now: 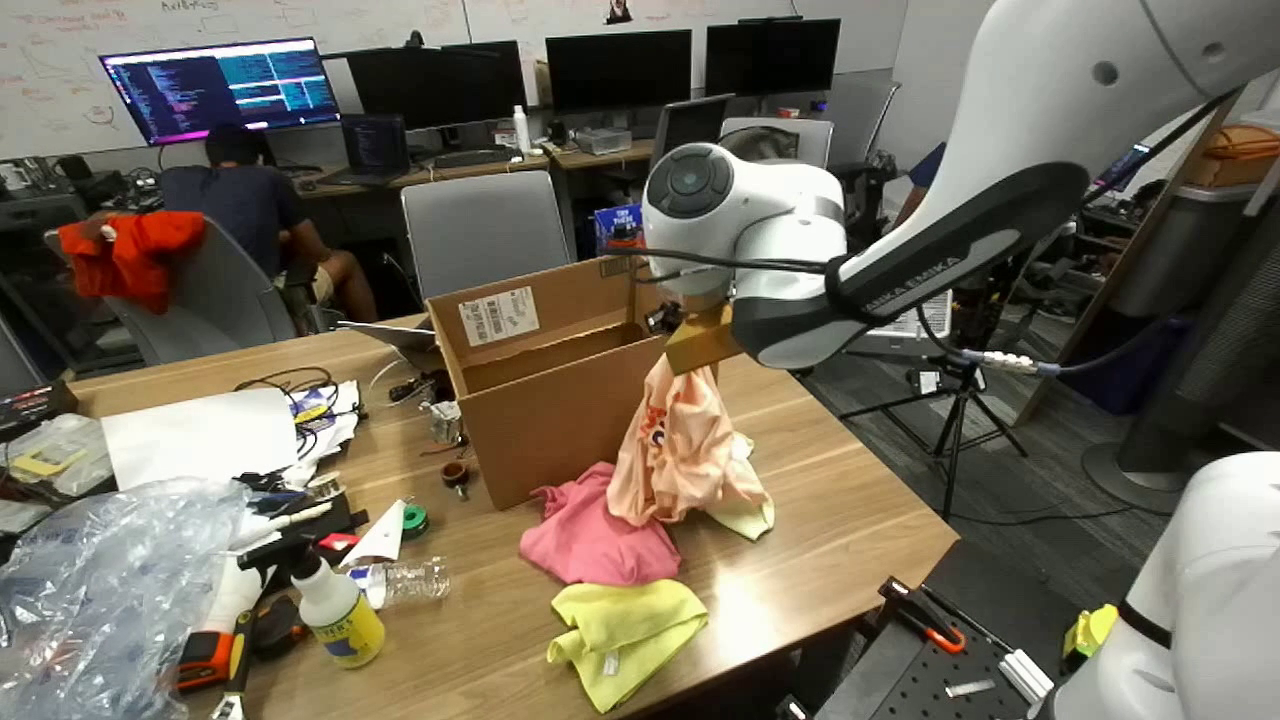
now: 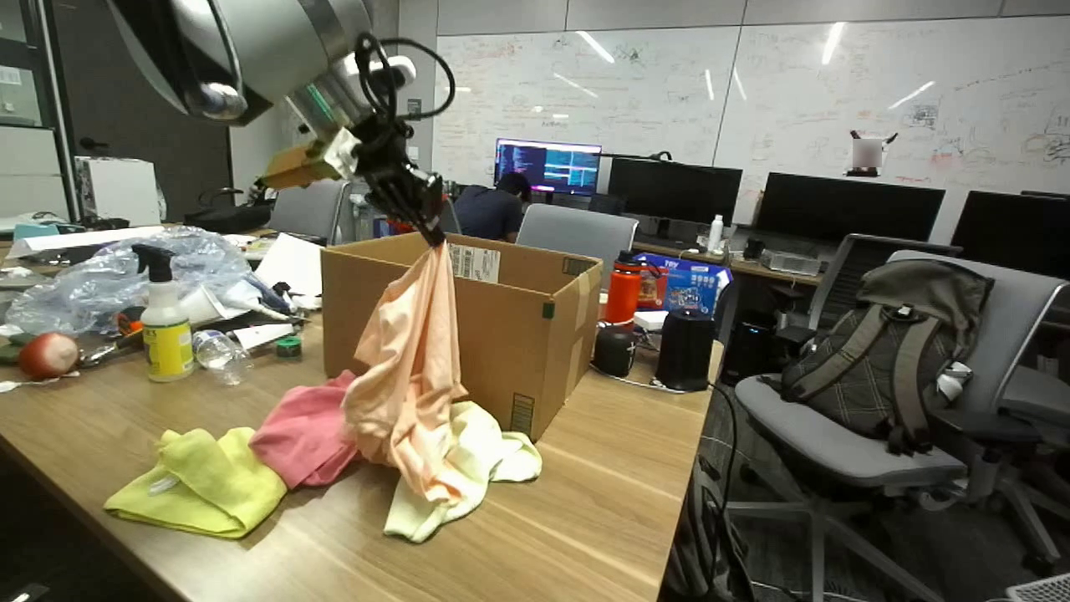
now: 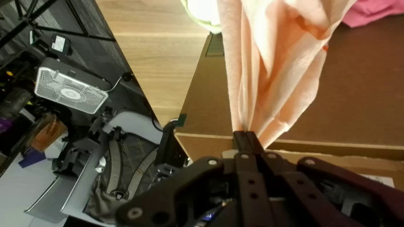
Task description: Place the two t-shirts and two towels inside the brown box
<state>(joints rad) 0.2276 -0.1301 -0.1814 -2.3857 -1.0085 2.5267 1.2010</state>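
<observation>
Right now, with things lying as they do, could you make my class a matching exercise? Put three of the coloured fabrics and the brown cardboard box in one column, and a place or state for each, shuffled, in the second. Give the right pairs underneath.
Column one
1. Thin peach t-shirt
2. Bright pink t-shirt
3. Yellow-green cloth towel
4. Large brown cardboard box

Column two
A. Lying on the table with a small white tag showing
B. Standing open at the top
C. Hanging from the closed jaws, outside the box
D. Lying between the hanging fabric and the tagged one

Right pairs: 1-C; 2-D; 3-A; 4-B
</observation>
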